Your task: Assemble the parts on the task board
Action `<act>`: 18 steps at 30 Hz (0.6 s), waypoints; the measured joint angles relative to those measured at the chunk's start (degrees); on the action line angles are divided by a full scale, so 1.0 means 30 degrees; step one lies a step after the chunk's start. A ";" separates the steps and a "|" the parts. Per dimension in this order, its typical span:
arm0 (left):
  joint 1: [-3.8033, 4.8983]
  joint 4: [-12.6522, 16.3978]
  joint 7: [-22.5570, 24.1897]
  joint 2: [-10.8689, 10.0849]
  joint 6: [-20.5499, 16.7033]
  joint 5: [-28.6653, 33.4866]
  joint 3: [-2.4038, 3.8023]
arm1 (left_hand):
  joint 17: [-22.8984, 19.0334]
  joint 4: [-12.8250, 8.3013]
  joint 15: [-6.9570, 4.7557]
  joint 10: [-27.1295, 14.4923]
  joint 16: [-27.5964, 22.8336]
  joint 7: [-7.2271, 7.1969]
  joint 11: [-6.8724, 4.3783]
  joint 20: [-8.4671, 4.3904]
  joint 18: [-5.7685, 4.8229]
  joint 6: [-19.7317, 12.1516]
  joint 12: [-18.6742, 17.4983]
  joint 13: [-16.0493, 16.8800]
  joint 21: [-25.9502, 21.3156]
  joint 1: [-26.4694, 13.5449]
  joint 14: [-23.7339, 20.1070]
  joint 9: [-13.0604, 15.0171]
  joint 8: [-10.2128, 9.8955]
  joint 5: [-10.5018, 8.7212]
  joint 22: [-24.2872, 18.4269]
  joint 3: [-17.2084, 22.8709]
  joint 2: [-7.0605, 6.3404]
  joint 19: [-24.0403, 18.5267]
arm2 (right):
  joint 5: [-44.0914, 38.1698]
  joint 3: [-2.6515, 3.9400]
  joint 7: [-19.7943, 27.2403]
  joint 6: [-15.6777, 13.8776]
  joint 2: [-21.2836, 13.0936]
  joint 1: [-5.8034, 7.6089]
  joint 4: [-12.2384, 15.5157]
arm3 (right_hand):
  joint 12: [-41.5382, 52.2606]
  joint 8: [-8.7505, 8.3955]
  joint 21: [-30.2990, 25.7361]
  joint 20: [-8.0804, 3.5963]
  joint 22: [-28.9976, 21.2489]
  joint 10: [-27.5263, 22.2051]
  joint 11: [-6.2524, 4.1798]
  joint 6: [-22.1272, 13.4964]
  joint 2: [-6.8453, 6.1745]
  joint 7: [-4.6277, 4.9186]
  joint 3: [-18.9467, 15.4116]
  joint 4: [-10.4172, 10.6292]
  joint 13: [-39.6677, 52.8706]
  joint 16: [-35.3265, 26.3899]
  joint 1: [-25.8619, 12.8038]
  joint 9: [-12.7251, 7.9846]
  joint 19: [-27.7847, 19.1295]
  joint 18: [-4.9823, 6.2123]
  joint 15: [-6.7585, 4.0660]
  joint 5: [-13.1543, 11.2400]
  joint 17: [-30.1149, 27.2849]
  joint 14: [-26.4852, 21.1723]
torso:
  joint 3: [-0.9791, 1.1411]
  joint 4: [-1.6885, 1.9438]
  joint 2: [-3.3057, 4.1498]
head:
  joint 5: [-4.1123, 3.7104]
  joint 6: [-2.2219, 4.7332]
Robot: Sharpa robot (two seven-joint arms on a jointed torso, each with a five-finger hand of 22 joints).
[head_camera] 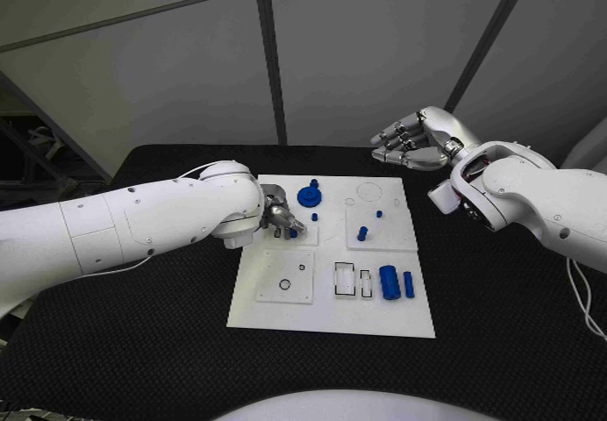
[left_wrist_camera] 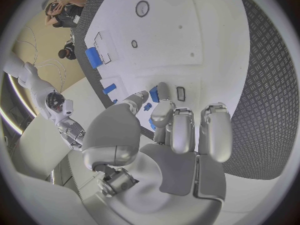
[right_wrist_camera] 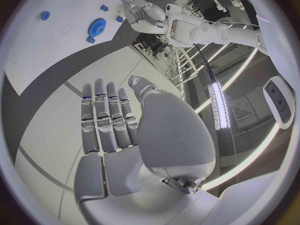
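Left hand (head_camera: 281, 217) reaching in over the flat white task board (head_camera: 332, 303), fingers curled down and pinching a small blue part (left_wrist_camera: 154, 94) at the fingertips, above the board surface. Blue gear-shaped part (head_camera: 310, 195) just beyond those fingers, small blue peg (head_camera: 362, 233) off to the side. Right hand (head_camera: 414, 140) hanging raised past the board's far edge, fingers straight and a bit apart, holding nothing, touching nothing.

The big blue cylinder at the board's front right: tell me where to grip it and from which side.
Grip the big blue cylinder across its middle, coming from above. It lies flat on the task board, long axis toward the robot, curved sides exposed. The smaller cylinder close beside it leaves little finger room.
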 measured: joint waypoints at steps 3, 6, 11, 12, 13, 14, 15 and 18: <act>-0.0001 0.0015 0.0000 -0.0037 -0.0018 0.0001 0.0000 | 0.0000 0.0268 0.0000 -0.0051 0.0000 -0.0036 0.0050 0.0000 0.0001 0.0036 0.0038 0.0020 0.0000 0.0118 0.0000 -0.0042 -0.0045 -0.0389 0.0000 -0.0531 0.0118 0.0000 | 0.0002 0.0000 -0.0006 0.0009 -0.0013 0.0000 0.0002 | 0.0000 0.0000 0.0000 0.0000 0.0000 0.0000 0.0001 0.0000 -0.0075 0.0000 0.0000 0.0000 0.0001 0.0000 -0.0075 0.0000 0.0000 -0.0001 0.0000 0.0000 0.0000 0.0000 | 0.0000 0.0000 0.0000 | 0.0004 0.0000; -0.0004 0.0037 0.0000 -0.0073 -0.0055 0.0001 0.0001 | 0.0000 0.0448 0.0001 -0.0051 0.0000 -0.0036 0.0050 0.0001 0.0002 0.0036 0.0038 0.0028 0.0000 0.0128 0.0000 -0.0068 -0.0045 -0.0433 0.0000 -0.0815 0.0127 0.0000 | 0.0004 0.0000 -0.0013 0.0017 -0.0028 0.0000 0.0005 | 0.0000 -0.0019 -0.0019 0.0000 -0.0018 0.0000 0.0000 0.0000 -0.0075 0.0000 0.0000 0.0000 0.0001 0.0000 -0.0075 0.0000 0.0000 0.0000 0.0000 0.0000 0.0001 0.0000 | 0.0000 0.0000 0.0000 | 0.0009 0.0004; -0.0006 0.0096 0.0001 -0.0144 -0.0148 0.0001 0.0014 | 0.0000 0.0580 0.0002 -0.0050 0.0000 -0.0036 0.0050 0.0001 0.0001 0.0035 0.0038 0.0047 0.0000 0.0230 0.0000 -0.0069 -0.0045 -0.0433 0.0000 -0.0990 0.0227 -0.0001 | 0.0005 0.0000 -0.0024 0.0031 -0.0035 0.0000 0.0005 | 0.0000 -0.0071 -0.0076 -0.0001 -0.0043 0.0000 0.0000 -0.0001 -0.0074 0.0000 -0.0050 0.0050 -0.0018 -0.0071 -0.0074 0.0000 0.0000 -0.0001 0.0000 0.0000 -0.0021 0.0000 | 0.0000 0.0000 -0.0002 | 0.0013 0.0018; -0.0006 0.0136 0.0002 -0.0179 -0.0178 0.0001 0.0021 | 0.0000 0.0607 0.0002 -0.0050 0.0000 -0.0036 0.0051 0.0001 0.0002 0.0035 0.0037 0.0046 0.0000 0.0230 0.0000 -0.0086 -0.0116 -0.0502 0.0000 -0.1121 0.0227 0.0000 | 0.0005 0.0000 -0.0026 0.0034 -0.0038 0.0000 0.0005 | 0.0000 -0.0071 -0.0076 0.0000 -0.0043 0.0000 0.0000 0.0000 -0.0075 0.0000 -0.0050 0.0050 -0.0018 -0.0070 -0.0074 0.0000 0.0000 -0.0002 0.0000 0.0000 -0.0021 0.0000 | 0.0000 0.0000 -0.0002 | 0.0018 0.0022; -0.0007 0.0170 0.0002 -0.0209 -0.0203 0.0001 0.0029 | 0.0000 0.0656 0.0003 -0.0050 0.0000 -0.0036 0.0050 0.0001 0.0000 0.0035 0.0038 0.0046 0.0000 0.0230 -0.0001 -0.0090 -0.0116 -0.0503 0.0000 -0.1171 0.0227 -0.0001 | 0.0005 0.0000 -0.0027 0.0036 -0.0039 0.0000 0.0004 | 0.0000 -0.0071 -0.0076 0.0000 -0.0042 0.0000 0.0001 0.0000 -0.0075 0.0000 -0.0050 0.0050 -0.0018 -0.0071 -0.0074 0.0000 0.0000 -0.0002 0.0044 0.0000 -0.0021 -0.0044 | 0.0000 0.0000 -0.0002 | 0.0018 0.0024; -0.0009 0.0202 0.0003 -0.0237 -0.0228 0.0002 0.0039 | 0.0000 0.0657 0.0004 -0.0050 0.0000 -0.0035 0.0050 0.0001 0.0000 0.0034 0.0038 0.0046 0.0000 0.0231 -0.0002 -0.0090 -0.0116 -0.0503 0.0000 -0.1172 0.0226 -0.0001 | 0.0005 0.0000 -0.0028 0.0037 -0.0040 0.0000 0.0000 | 0.0000 -0.0071 -0.0076 0.0000 -0.0042 0.0000 0.0000 0.0000 -0.0074 0.0000 -0.0050 0.0050 -0.0017 -0.0070 -0.0074 0.0000 0.0000 -0.0002 0.0070 0.0000 -0.0021 -0.0070 | 0.0000 0.0000 -0.0002 | 0.0020 0.0026; -0.0012 0.0240 0.0005 -0.0272 -0.0252 0.0002 0.0058 | 0.0000 0.0719 0.0004 -0.0050 0.0000 -0.0035 0.0050 0.0001 0.0002 0.0035 0.0038 0.0046 0.0000 0.0231 -0.0002 -0.0090 -0.0115 -0.0503 0.0000 -0.1234 0.0226 -0.0001 | 0.0006 0.0000 -0.0029 0.0039 -0.0040 0.0000 -0.0007 | 0.0000 -0.0071 -0.0076 0.0000 -0.0051 0.0000 0.0000 0.0000 -0.0074 0.0000 -0.0050 0.0050 -0.0017 -0.0070 -0.0074 0.0000 0.0000 -0.0003 0.0070 0.0000 -0.0021 -0.0070 | -0.0002 0.0000 -0.0002 | 0.0020 0.0026; -0.0054 0.0340 0.0011 -0.0378 -0.0321 0.0009 0.0309 | 0.0000 0.0843 0.0006 -0.0050 0.0000 -0.0035 0.0050 0.0001 0.0002 0.0034 0.0037 0.0034 0.0000 0.0339 -0.0003 -0.0101 -0.0115 -0.0503 0.0000 -0.1528 0.0118 -0.0001 | 0.0007 0.0000 -0.0031 0.0043 -0.0039 0.0000 -0.0032 | 0.0000 -0.0071 -0.0150 -0.0001 -0.0069 0.0000 0.0000 0.0000 -0.0074 0.0000 -0.0050 0.0050 -0.0036 -0.0070 -0.0074 0.0000 0.0000 -0.0002 0.0069 0.0000 -0.0039 -0.0069 | -0.0005 0.0000 -0.0002 | 0.0022 0.0026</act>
